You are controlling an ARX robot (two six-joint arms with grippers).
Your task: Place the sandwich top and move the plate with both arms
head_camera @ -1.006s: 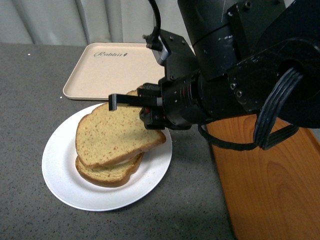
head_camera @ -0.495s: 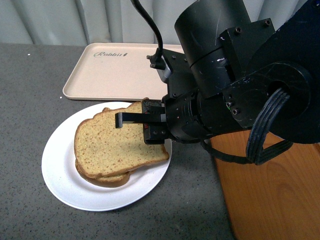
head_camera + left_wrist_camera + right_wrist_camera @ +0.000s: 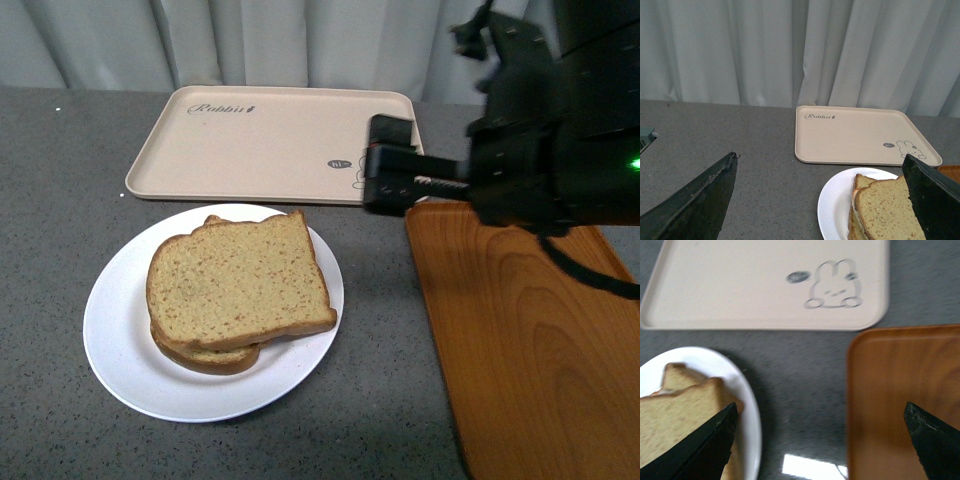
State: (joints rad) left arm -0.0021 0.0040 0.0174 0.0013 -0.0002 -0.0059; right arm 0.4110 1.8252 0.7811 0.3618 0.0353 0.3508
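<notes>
The sandwich top [image 3: 235,280], a tan speckled bread slice, lies flat on a lower slice [image 3: 215,357] on the round white plate [image 3: 120,340]. Nothing is touching it. My right gripper [image 3: 392,170] hangs open and empty to the plate's right, between the two trays. In its wrist view the gripper [image 3: 820,407] is over bare table, with the plate [image 3: 747,390] and bread [image 3: 675,410] beside one finger. My left gripper [image 3: 819,157] is open and empty and does not appear in the front view. Its wrist view has the plate [image 3: 832,210] and sandwich top [image 3: 885,210] by one finger.
A beige rabbit-print tray [image 3: 260,140] lies behind the plate, also seen in the wrist views [image 3: 855,132] [image 3: 740,285]. An orange wood-grain tray [image 3: 530,340] [image 3: 890,390] lies to the plate's right. The grey tabletop [image 3: 60,200] ends at a pale curtain [image 3: 765,50].
My right gripper let go of the sandwich top and drew away to the right, clear of the plate. The slice has settled flat on the lower slice.
</notes>
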